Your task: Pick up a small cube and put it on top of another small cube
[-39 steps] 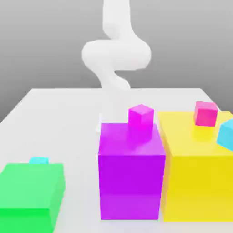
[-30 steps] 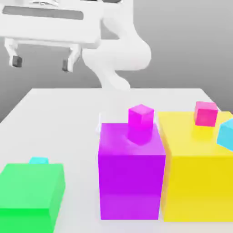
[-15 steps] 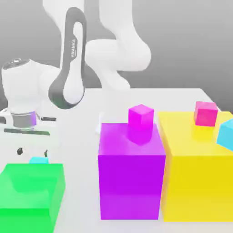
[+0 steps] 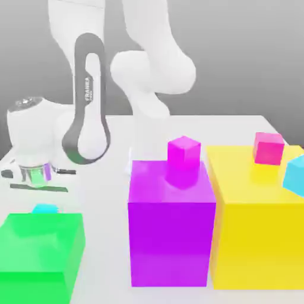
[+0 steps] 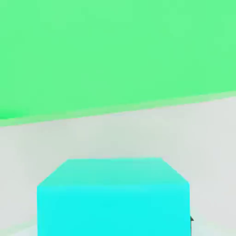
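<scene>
The small cube (image 4: 44, 208) is turquoise and sits on the white table just behind the big green block (image 4: 40, 252), at the exterior view's left. My gripper (image 4: 43, 202) has come straight down over it, the white hand (image 4: 34, 172) right above. The fingers are shut on the cube's sides. In the hand view the small cube (image 5: 113, 196) looms very close, with the green block (image 5: 115, 50) beyond it. Another small cube, magenta (image 4: 183, 151), rests on the big purple block (image 4: 171, 222).
A big yellow block (image 4: 258, 225) stands at the exterior view's right, carrying a small pink cube (image 4: 268, 148). A paler sky-blue cube (image 4: 295, 174) shows at the right edge. The arm's white links (image 4: 148, 65) rise behind the purple block. Bare table (image 4: 107, 196) lies between the green and purple blocks.
The arm swung in from above and dropped over the turquoise cube behind the green block. Its fingers, spread wide half a second ago, have closed on the cube.
</scene>
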